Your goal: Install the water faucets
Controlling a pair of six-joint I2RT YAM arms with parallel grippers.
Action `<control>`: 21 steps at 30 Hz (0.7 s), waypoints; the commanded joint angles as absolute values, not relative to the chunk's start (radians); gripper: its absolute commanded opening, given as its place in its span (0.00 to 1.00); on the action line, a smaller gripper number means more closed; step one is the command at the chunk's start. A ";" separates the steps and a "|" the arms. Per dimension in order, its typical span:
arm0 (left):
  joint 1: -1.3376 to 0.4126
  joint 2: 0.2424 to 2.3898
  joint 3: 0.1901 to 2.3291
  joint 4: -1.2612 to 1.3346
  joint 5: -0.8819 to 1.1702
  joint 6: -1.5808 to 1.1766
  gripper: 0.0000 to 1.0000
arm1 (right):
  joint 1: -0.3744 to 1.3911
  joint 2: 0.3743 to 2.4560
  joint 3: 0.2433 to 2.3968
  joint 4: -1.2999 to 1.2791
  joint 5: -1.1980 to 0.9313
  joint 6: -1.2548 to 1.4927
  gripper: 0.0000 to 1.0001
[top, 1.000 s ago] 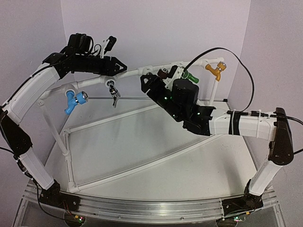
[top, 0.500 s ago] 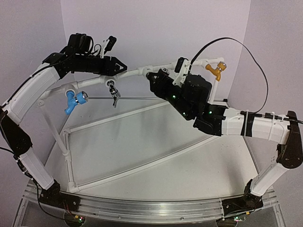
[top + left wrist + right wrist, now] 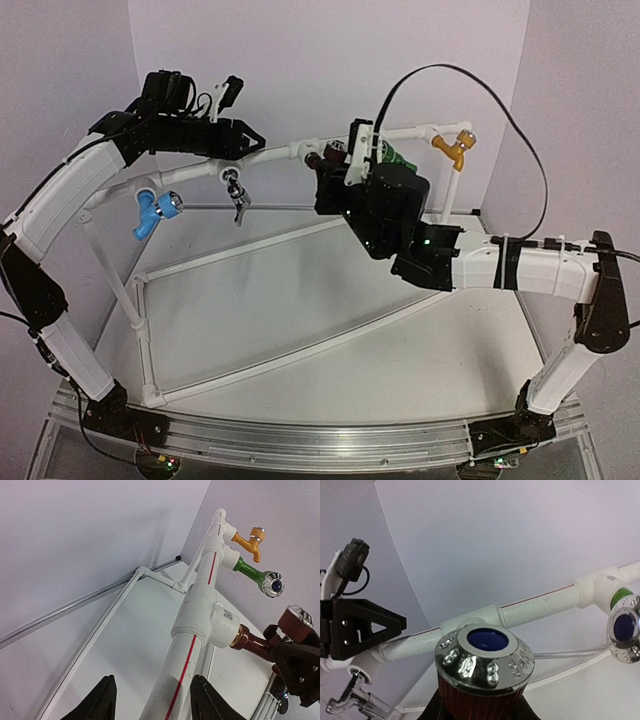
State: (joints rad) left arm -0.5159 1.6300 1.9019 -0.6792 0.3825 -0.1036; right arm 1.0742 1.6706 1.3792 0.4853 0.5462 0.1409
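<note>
At the middle tee point(image 3: 210, 625), right claw point(image 3: 332, 165) clamped on brown faucet point(image 3: 255, 642), stem square to pipe point(image 3: 186, 662), left claw point(image 3: 152, 700) half-open astride pipe

We see a robotics lab cell, plain lilac panels point(image 3: 330, 60) around a white table point(image 3: 330, 370), two arm bases point(image 3: 105, 412) on an aluminium rail point(image 3: 300, 442), a white pipe frame point(image 3: 240, 250).

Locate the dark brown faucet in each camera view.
Top external: dark brown faucet upper centre, on the white pipe.
Left wrist: the faucet lower right, screwed into a tee.
Right wrist: the faucet bottom centre, silvery end toward camera.
Shared landmark: green faucet, next along the pipe.
</note>
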 commanded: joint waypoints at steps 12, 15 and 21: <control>-0.535 1.643 1.821 -0.885 0.378 -0.140 0.54 | 1.194 1.722 1.347 0.458 0.418 -1.112 0.00; -0.533 1.636 1.831 -0.879 0.354 -0.151 0.56 | 1.193 1.681 1.337 0.355 0.451 -1.260 0.00; -0.528 1.639 1.868 -0.876 0.374 -0.178 0.69 | 1.171 1.518 1.300 0.192 0.377 -1.207 0.00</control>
